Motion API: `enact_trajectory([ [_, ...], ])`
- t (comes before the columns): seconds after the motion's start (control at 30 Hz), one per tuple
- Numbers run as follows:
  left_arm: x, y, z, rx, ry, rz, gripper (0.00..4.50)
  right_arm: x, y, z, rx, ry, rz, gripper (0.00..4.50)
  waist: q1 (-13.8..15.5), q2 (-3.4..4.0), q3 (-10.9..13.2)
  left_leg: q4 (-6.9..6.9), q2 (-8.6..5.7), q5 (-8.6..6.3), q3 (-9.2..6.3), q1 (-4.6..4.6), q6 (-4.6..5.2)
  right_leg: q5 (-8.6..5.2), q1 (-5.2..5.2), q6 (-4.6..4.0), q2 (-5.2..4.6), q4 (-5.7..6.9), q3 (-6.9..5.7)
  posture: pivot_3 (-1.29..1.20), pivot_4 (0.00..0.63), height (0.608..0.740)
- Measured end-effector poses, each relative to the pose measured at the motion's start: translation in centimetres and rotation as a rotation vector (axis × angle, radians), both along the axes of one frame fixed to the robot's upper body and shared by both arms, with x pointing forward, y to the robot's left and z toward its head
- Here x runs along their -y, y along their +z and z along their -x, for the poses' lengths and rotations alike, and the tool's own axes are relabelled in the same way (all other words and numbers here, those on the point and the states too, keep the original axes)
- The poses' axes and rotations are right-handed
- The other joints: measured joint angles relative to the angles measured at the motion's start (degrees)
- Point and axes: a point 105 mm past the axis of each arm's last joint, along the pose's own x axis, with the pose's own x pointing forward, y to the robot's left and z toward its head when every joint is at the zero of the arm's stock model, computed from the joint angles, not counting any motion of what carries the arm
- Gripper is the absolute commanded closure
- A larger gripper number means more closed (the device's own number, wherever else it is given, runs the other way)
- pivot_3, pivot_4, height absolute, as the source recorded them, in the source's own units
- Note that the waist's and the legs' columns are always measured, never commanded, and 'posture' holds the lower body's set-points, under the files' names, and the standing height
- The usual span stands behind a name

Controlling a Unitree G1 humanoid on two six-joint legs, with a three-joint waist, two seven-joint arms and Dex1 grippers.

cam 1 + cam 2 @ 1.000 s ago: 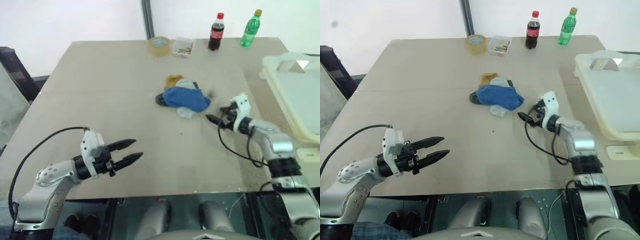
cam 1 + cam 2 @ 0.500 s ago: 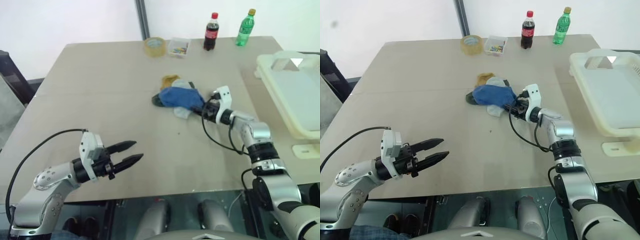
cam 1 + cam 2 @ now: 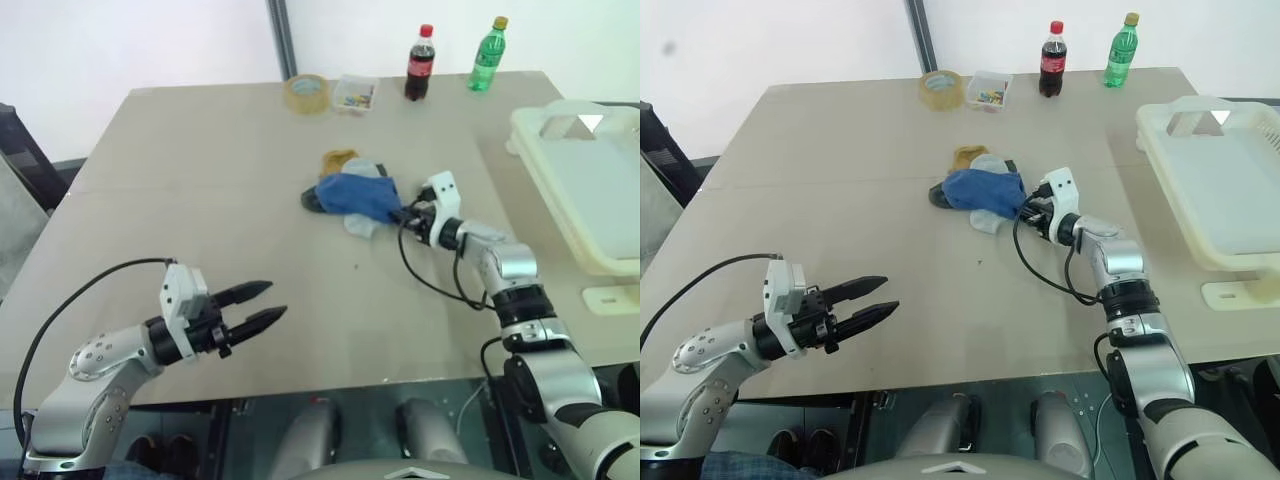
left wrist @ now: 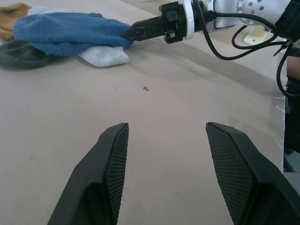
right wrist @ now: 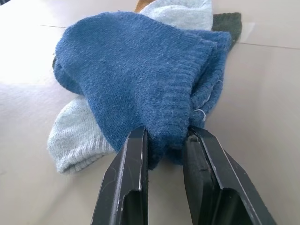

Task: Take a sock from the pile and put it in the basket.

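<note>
Since a second ago the right tool (image 5: 165,152) has come in from beside the pile (image 3: 355,194) to its right edge, and its fingers have drawn in from wide apart until they pinch the cuff end of the blue sock (image 5: 136,79); the left tool (image 3: 262,305) has not shifted and hangs over the near part of the tabletop (image 3: 200,190) with its fingers parted and nothing between them. The blue sock lies on top of the heap near the tabletop's middle, over a pale grey sock (image 5: 77,138), with a mustard-yellow one (image 3: 343,159) and a dark green one (image 4: 21,52) at the far side and left edge. What the coming move turns on: the sock's long axis runs across the tabletop, away from the right tool toward the robot's left, while the cream basket (image 3: 590,190) sits well apart on the right edge, so the carry must go back the opposite way, and the right arm is far the nearer to both. At the far edge stand a cola bottle with a red label (image 3: 420,64), a green soft-drink bottle (image 3: 487,57), a tape roll (image 3: 306,93) and a small clear box (image 3: 354,94); no writing on any of them can be read.
</note>
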Motion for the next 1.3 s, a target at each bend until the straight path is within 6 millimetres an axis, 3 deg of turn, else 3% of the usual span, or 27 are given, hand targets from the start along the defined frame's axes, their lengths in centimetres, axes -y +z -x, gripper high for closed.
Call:
enact_trajectory([
  [0.07,0.0,0.1,-0.1,0.005,-0.002,-0.001,1.63,0.3,0.2,0.0,0.018,-0.003,0.015,3.38,0.0,0.0,0.0,0.0,0.0,0.0,0.01,0.0,0.0,0.0,0.0,0.0,0.0,0.0,0.0,0.0,0.15,0.74],
  [0.27,0.2,0.3,-0.3,0.016,-0.009,-0.002,1.63,0.5,0.1,0.6,0.042,0.03,0.05,0.93,-0.1,0.0,0.0,0.0,0.0,0.0,0.05,0.0,0.01,0.0,-0.01,0.0,0.0,0.03,0.05,0.0,0.15,0.74],
  [0.8,0.3,-0.1,-0.2,0.011,-0.005,-0.008,1.63,0.3,1.0,0.6,0.091,0.02,0.046,0.93,0.0,0.0,0.0,0.0,0.01,0.0,0.08,0.0,0.01,0.0,-0.05,0.0,0.01,0.07,0.08,0.0,0.15,0.74],
  [0.9,0.3,-0.2,-0.2,0.011,-0.003,-0.01,1.63,0.0,1.3,0.7,0.103,0.035,0.04,1.84,0.0,0.0,0.0,0.0,0.01,0.0,0.08,0.0,0.01,0.0,-0.05,0.0,0.01,0.07,0.08,0.0,0.15,0.74],
  [1.07,0.3,-0.2,-0.2,0.013,0.001,-0.01,1.63,-0.4,0.8,0.9,0.078,0.06,0.054,4.26,0.0,0.0,0.0,0.0,0.02,0.0,0.08,0.0,0.01,0.0,-0.06,0.0,0.01,0.06,0.08,0.0,0.15,0.74],
  [1.3,0.3,-0.3,-0.3,0.014,0.011,-0.015,1.63,-0.5,0.5,1.1,0.055,0.072,0.067,4.4,0.0,0.0,0.0,0.0,0.01,0.0,0.08,0.0,0.01,0.0,-0.07,0.0,0.0,0.07,0.08,0.0,0.15,0.74],
])
